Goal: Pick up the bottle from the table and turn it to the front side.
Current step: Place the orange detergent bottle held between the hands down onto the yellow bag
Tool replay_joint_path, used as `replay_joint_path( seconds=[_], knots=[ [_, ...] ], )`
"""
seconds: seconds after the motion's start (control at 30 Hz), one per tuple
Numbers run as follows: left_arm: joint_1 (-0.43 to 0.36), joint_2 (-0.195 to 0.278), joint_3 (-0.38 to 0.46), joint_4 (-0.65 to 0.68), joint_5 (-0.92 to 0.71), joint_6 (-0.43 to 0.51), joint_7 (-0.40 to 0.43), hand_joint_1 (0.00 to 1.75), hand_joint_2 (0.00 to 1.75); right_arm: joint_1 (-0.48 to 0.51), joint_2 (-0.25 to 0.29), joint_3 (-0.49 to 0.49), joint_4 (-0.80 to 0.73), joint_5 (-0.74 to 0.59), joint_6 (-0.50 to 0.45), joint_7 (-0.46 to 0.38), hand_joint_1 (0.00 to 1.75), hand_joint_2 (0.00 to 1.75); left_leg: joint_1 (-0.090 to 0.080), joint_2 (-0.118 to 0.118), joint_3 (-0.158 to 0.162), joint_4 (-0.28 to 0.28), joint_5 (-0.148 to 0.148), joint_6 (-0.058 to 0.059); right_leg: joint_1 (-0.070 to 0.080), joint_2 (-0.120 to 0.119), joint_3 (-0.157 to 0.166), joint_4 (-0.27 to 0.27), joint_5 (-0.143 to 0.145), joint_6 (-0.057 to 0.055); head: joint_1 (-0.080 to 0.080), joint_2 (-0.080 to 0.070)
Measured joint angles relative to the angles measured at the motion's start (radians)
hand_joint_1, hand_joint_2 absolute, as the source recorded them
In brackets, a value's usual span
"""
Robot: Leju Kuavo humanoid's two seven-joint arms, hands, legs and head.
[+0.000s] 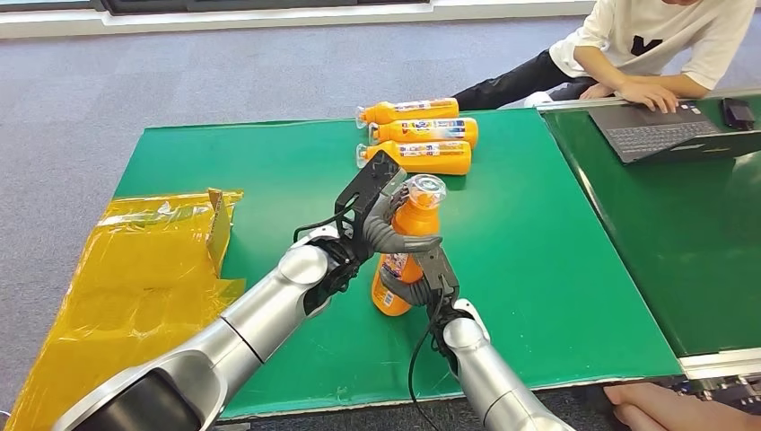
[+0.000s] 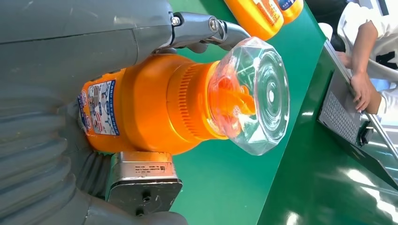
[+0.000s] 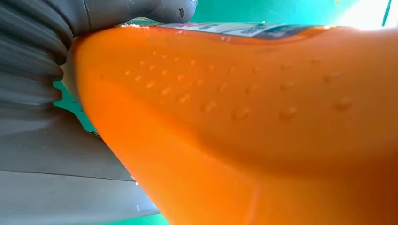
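Observation:
An orange bottle (image 1: 406, 251) with a clear faceted cap (image 1: 424, 190) is held above the green table (image 1: 529, 269), tilted slightly with the cap up. My left hand (image 1: 377, 215) is open around its upper body just under the cap. My right hand (image 1: 431, 274) grips the lower body from the near side. In the left wrist view the bottle (image 2: 155, 105) fills the middle, its cap (image 2: 253, 96) pointing away from my left hand (image 2: 70, 70), with a label patch visible. In the right wrist view the orange bottle wall (image 3: 244, 126) lies against my right hand (image 3: 42, 117).
Three more orange bottles (image 1: 422, 135) lie on their sides at the table's far edge. Yellow plastic wrap (image 1: 135, 278) covers the table's left end. A person (image 1: 664, 45) sits at a laptop (image 1: 655, 130) on the right table. Another person's hand (image 1: 664, 409) rests at the near right corner.

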Motion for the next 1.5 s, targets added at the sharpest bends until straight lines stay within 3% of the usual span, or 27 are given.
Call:
replay_joint_path(
  seconds=[0.2, 0.4, 0.77, 0.9, 0.97, 1.2, 1.5],
  knots=[
    [-0.022, 0.011, -0.047, 0.017, 0.045, 0.007, -0.023, 0.0, 1.75, -0.016, 0.011, 0.0, 0.03, 0.001, 0.002, -0.008, 1.75, 1.75, 0.0, 0.0, 0.001, 0.0, 0.0, 0.0, 0.0, 0.001, 0.0, 0.0, 0.0, 0.0, 0.0, 0.0],
    [-0.003, 0.022, -0.031, 0.035, -0.021, 0.007, -0.136, 0.0, 1.75, -0.018, 0.011, -0.008, 0.032, 0.03, -0.01, -0.006, 1.75, 1.75, 0.0, 0.0, 0.0, 0.0, 0.0, 0.0, 0.0, 0.001, 0.0, 0.0, 0.0, 0.0, 0.0, 0.0],
    [0.212, 0.088, 0.316, -0.209, -0.211, 0.107, -0.202, 0.0, 1.75, 0.11, -0.005, -0.015, -0.191, 0.174, -0.004, 0.066, 1.75, 1.75, 0.0, 0.001, -0.002, 0.0, 0.0, 0.0, 0.0, 0.001, -0.002, 0.0, 0.0, -0.001, 0.0, 0.0],
    [0.255, 0.096, 0.394, -0.238, -0.317, 0.275, -0.212, 0.0, 1.75, 0.135, -0.008, -0.015, -0.234, 0.179, 0.003, 0.072, 1.75, 1.75, 0.0, 0.001, -0.002, 0.0, 0.0, 0.0, 0.0, 0.001, -0.002, 0.0, 0.0, -0.001, 0.0, 0.0],
    [0.277, 0.102, 0.438, -0.24, -0.35, 0.316, -0.221, 0.0, 1.75, 0.148, -0.012, -0.015, -0.253, 0.178, 0.007, 0.075, 1.75, 1.75, 0.0, 0.001, -0.002, 0.0, 0.0, 0.0, 0.0, 0.002, -0.002, 0.0, 0.0, -0.001, 0.0, 0.0],
    [0.363, 0.113, 0.569, -0.238, -0.356, 0.264, -0.207, 0.0, 1.75, 0.176, -0.024, -0.011, -0.292, 0.165, 0.019, 0.075, 1.75, 1.75, 0.0, 0.001, -0.003, 0.0, 0.0, 0.0, 0.0, 0.001, -0.003, 0.0, 0.0, -0.001, 0.0, 0.0],
    [0.409, 0.106, 0.591, -0.26, -0.35, 0.183, -0.167, 0.0, 1.75, 0.183, -0.035, 0.011, -0.304, 0.15, 0.018, 0.08, 1.75, 1.75, 0.0, 0.001, -0.003, 0.0, 0.0, 0.0, 0.0, 0.001, -0.003, 0.0, 0.0, -0.001, 0.0, 0.0]
  ],
)
